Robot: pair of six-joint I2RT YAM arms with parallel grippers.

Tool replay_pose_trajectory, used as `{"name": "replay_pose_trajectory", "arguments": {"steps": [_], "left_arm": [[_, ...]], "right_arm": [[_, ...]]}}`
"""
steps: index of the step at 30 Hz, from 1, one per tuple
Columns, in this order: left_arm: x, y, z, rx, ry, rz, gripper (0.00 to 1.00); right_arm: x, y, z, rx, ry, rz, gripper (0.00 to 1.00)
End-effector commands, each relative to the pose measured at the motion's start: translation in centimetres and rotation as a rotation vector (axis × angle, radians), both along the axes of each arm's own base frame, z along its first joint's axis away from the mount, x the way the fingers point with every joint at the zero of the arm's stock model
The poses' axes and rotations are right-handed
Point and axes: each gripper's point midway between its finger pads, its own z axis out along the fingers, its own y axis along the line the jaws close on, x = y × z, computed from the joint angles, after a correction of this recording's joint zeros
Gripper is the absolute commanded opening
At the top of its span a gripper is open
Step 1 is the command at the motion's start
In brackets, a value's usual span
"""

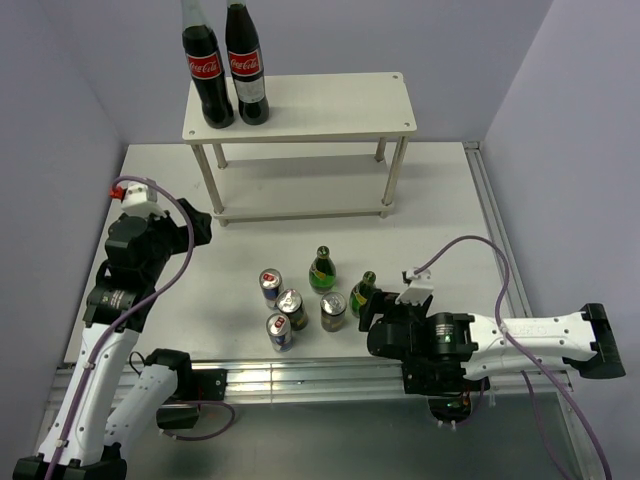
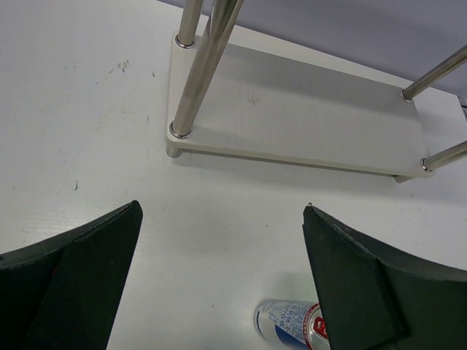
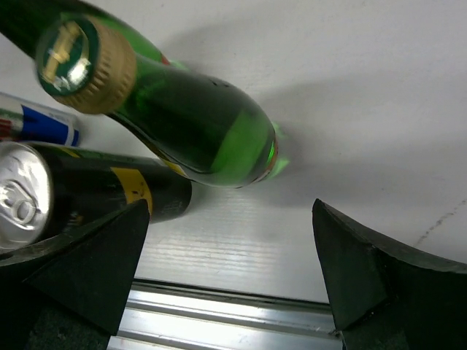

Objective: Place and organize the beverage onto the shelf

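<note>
A robotics lab test cell: a left arm [image 1: 100,370] and a right arm [image 1: 530,335] bolted to an aluminium rail [image 1: 300,375] at the edge of a white worktop [image 1: 440,200], boxed in by plain pale walls [image 1: 80,70], purple cables [image 1: 506,280] looping loose, a small white shelf [image 1: 330,105] standing on it.
</note>
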Motion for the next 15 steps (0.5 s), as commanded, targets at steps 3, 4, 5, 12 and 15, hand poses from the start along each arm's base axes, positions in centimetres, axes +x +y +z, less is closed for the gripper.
{"name": "replay_pose_trajectory", "arguments": {"steps": [3,4,5,12,15], "left_arm": [[-0.1,-0.2,1.7,0.003,-0.07,-0.02,0.99],[-0.3,-0.2,1.8,0.003,-0.074,-0.021,0.99],[-0.2,-0.2,1.8,0.0,-0.075,-0.021,0.99],[-0.5,-0.2,2.1,0.0,-0.091,-0.023,0.99],[-0.7,-0.2,2.3,-0.002,-0.1,-0.026,0.99]], "right_arm": [[0.4,2.1,-1.3,0.094,-0.062,0.033,1.0],[0.7,2.2,-0.9,0.089,-0.083,0.034,1.0],[0.8,2.3,-0.7,0.092,-0.091,0.03,1.0],[1.5,4.1,-1.2,0.059,-0.116,0.03,1.0],[1.8,4.2,-2.2,0.014,-0.113,-0.004,1.0]]}}
